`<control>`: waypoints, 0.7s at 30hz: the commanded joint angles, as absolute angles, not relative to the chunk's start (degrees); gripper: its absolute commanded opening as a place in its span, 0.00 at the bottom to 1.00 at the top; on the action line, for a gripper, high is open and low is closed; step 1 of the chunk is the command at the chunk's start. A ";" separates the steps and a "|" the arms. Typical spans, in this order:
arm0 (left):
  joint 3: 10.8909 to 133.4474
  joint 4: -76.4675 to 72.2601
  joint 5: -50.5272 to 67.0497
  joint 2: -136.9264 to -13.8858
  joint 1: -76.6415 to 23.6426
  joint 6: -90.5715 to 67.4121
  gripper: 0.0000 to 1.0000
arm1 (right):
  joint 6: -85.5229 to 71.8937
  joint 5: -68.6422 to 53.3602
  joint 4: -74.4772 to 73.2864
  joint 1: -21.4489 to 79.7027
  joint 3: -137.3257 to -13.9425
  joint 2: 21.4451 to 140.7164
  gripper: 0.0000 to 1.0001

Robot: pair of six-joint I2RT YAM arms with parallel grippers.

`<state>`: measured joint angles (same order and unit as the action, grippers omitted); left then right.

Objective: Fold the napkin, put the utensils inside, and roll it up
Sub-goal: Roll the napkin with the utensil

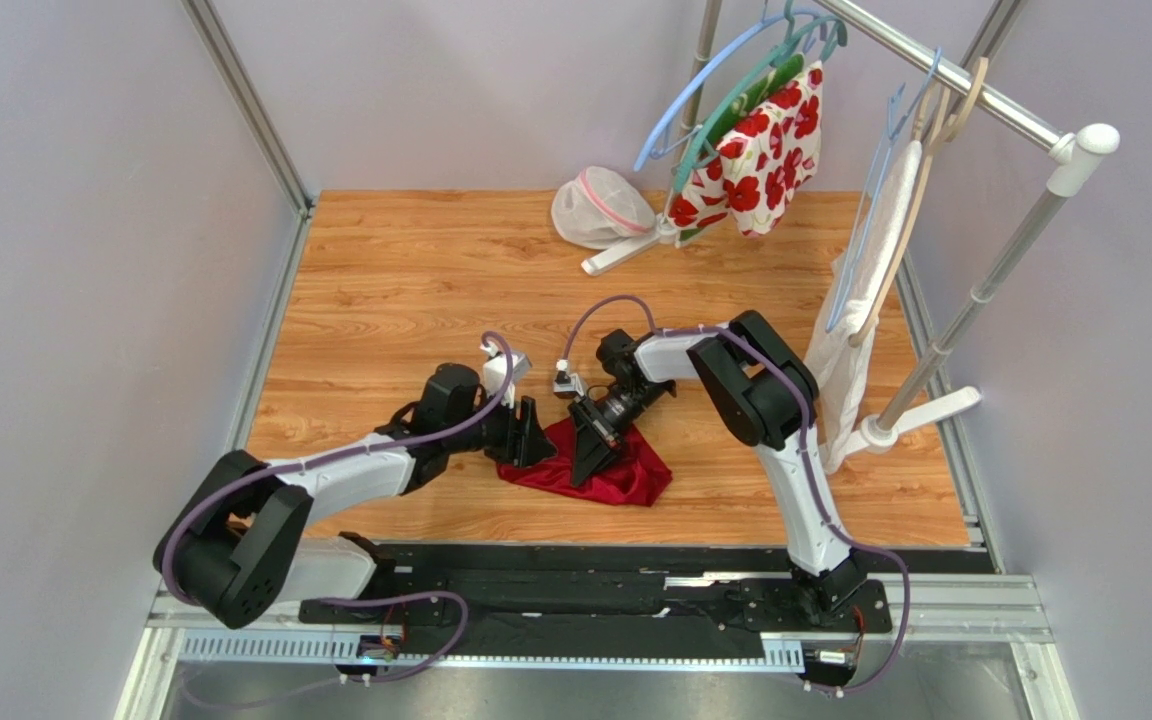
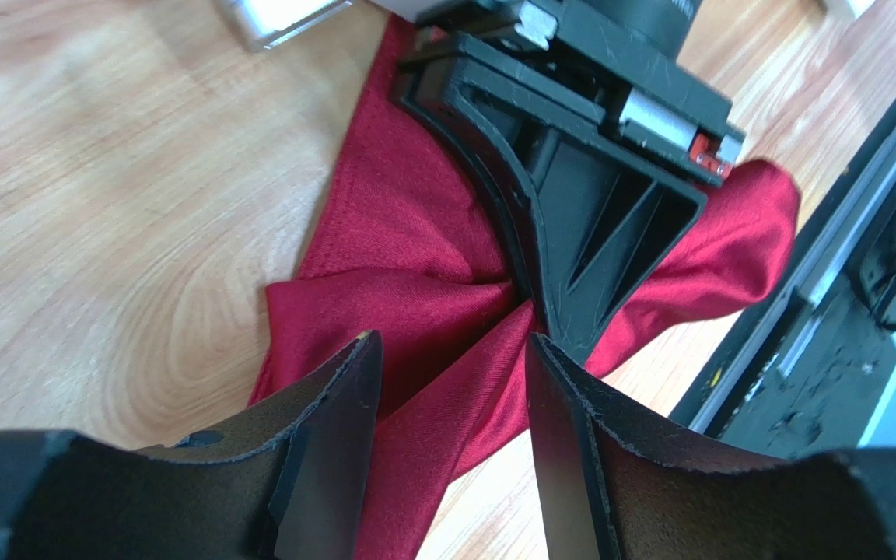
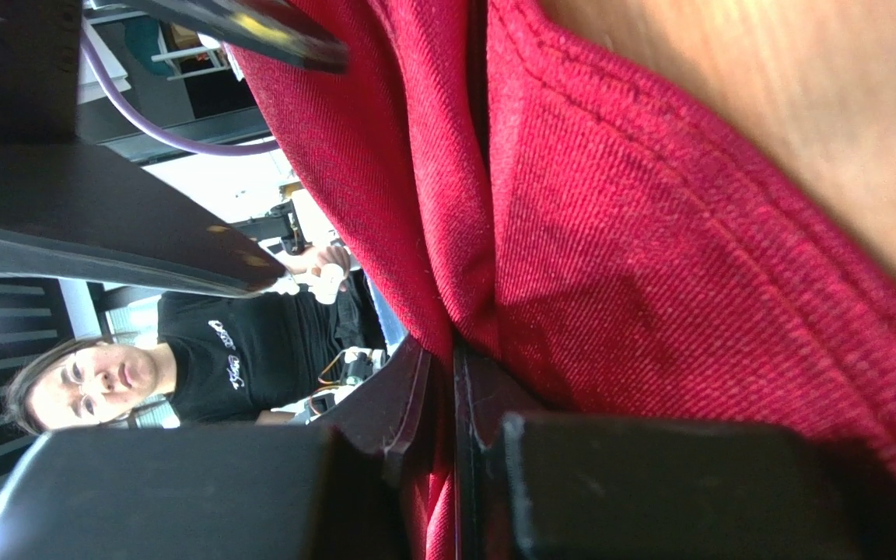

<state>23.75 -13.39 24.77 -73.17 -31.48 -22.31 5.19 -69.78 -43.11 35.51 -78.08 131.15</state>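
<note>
The dark red napkin (image 1: pixel 615 477) lies crumpled on the wooden table, near the front edge. My right gripper (image 1: pixel 593 450) points down into it and is shut on a pinched fold of the cloth (image 3: pixel 675 268), which bunches into a tight gather at the jaws (image 3: pixel 450 350). My left gripper (image 1: pixel 530 435) sits just left of it, open. In the left wrist view a taut band of napkin (image 2: pixel 406 257) runs from the right gripper's black finger (image 2: pixel 581 233) down between my left gripper's (image 2: pixel 450 350) spread fingers, apart from both pads. The utensils are out of view.
A clothes rack stands at the back right with hangers, a white cloth with red flowers (image 1: pixel 755 150) and a white towel (image 1: pixel 853 330). Its white foot (image 1: pixel 920 417) rests on the table. A white mesh bag (image 1: pixel 602 207) lies at the back. A black rail (image 1: pixel 612 578) borders the front edge.
</note>
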 commanded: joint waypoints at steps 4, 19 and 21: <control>25.49 -17.49 27.24 -74.36 -33.31 -17.93 0.57 | 7.12 -60.91 -43.94 33.58 -78.84 134.91 0.00; 26.89 -9.06 24.87 -77.52 -37.79 -17.75 0.55 | 7.82 -63.54 -44.47 31.11 -80.51 137.72 0.00; 26.98 -8.70 24.79 -77.78 -38.14 -17.93 0.53 | 7.65 -63.54 -44.47 30.85 -80.68 137.81 0.00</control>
